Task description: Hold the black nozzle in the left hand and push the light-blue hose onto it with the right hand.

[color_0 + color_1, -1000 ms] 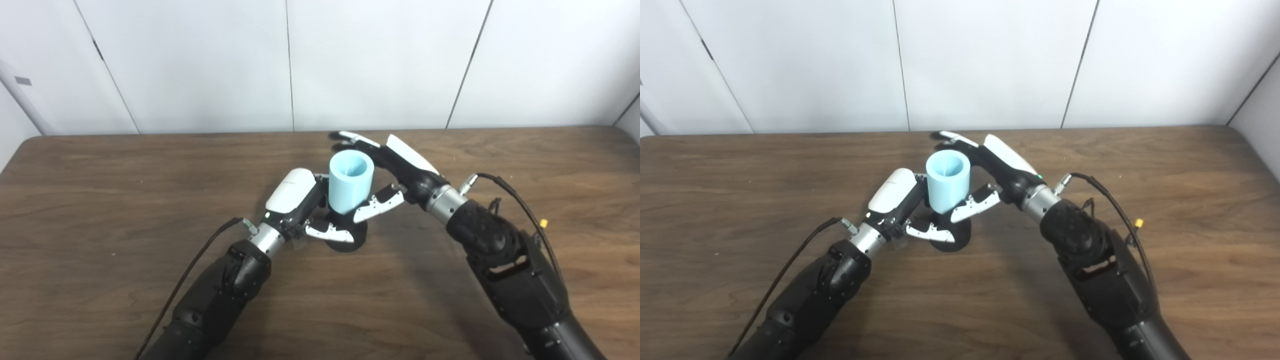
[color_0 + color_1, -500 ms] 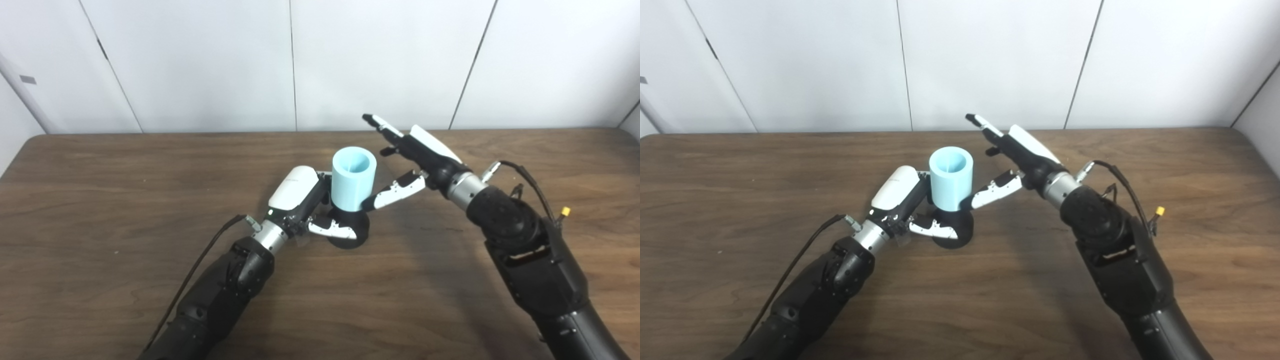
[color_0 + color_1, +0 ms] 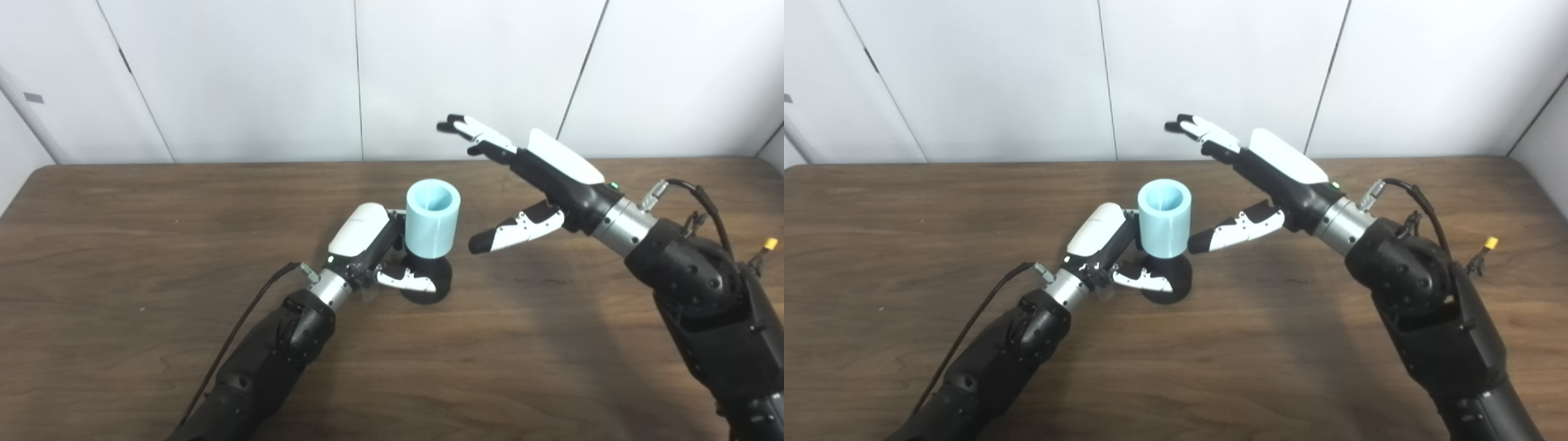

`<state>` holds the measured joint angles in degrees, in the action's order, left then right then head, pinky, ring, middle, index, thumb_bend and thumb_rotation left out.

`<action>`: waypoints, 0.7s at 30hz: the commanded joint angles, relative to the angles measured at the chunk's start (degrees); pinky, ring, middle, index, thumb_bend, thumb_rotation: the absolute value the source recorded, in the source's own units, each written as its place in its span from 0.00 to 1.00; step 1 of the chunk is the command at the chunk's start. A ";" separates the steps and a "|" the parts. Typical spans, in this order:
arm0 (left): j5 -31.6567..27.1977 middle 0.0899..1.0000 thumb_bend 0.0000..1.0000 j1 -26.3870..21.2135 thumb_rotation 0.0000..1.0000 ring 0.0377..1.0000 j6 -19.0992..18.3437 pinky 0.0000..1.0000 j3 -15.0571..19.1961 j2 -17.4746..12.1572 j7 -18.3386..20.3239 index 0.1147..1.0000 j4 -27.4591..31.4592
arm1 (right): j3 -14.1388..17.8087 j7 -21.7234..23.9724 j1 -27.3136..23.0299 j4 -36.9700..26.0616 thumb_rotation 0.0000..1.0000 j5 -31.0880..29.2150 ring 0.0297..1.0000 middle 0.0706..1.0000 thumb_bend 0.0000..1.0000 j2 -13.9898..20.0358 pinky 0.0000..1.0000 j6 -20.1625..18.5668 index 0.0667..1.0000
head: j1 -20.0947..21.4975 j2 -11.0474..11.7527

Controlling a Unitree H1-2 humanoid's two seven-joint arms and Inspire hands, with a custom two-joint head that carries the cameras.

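two hands are in view above a dark wooden desk (image 3: pixel 153 202). the black nozzle (image 3: pixel 429 283) stands upright on the desk near its centre, resting on its round base. the light-blue hose (image 3: pixel 432 217), a short open-topped cylinder, sits upright on top of the nozzle, its lower end seated over it and its open mouth facing up.

left hand (image 3: pixel 373 251): lies low, just left of the nozzle, with its white back turned up. its fingers are closed around the nozzle base, and its thumb (image 3: pixel 409 281) crosses the near side of the base. the upper part of this hand touches the left wall of the hose.

right hand (image 3: pixel 520 177): raised above the desk, to the right of the hose and clear of it. it holds nothing. its fingers (image 3: pixel 471 130) are spread and reach to the far left, above the level of the hose mouth. its thumb (image 3: pixel 511 228) points left toward the hose wall, near it but apart from it.

white wall panels (image 3: pixel 465 73) stand behind the far edge of the desk
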<state>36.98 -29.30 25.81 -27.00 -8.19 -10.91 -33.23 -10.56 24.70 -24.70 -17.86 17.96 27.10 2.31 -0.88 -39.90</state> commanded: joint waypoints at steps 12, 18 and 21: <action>1.41 0.44 0.50 5.19 0.00 0.38 0.07 0.35 -2.03 -0.57 0.25 0.43 -6.51 | -2.14 0.07 -2.73 -2.18 0.86 10.51 0.98 0.98 0.68 0.71 0.90 9.51 0.95 | 0.01 0.35; 0.95 0.44 0.50 5.38 0.00 0.39 -0.06 0.35 -1.92 -0.67 0.95 0.43 -6.14 | -4.57 0.83 -3.13 0.46 0.97 14.09 1.00 1.00 0.73 1.04 0.94 12.26 0.97 | 0.01 0.12; 1.10 0.44 0.50 5.30 0.00 0.38 0.01 0.35 -2.00 -0.71 0.80 0.43 -6.13 | -5.36 3.18 -3.12 0.31 1.00 14.62 1.00 1.00 0.76 1.71 0.97 11.41 0.99 | -0.05 -0.12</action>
<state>36.89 -29.87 26.27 -27.34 -8.05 -11.17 -34.10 -16.52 27.48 -25.49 -16.51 32.71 27.33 13.06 -0.88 -39.99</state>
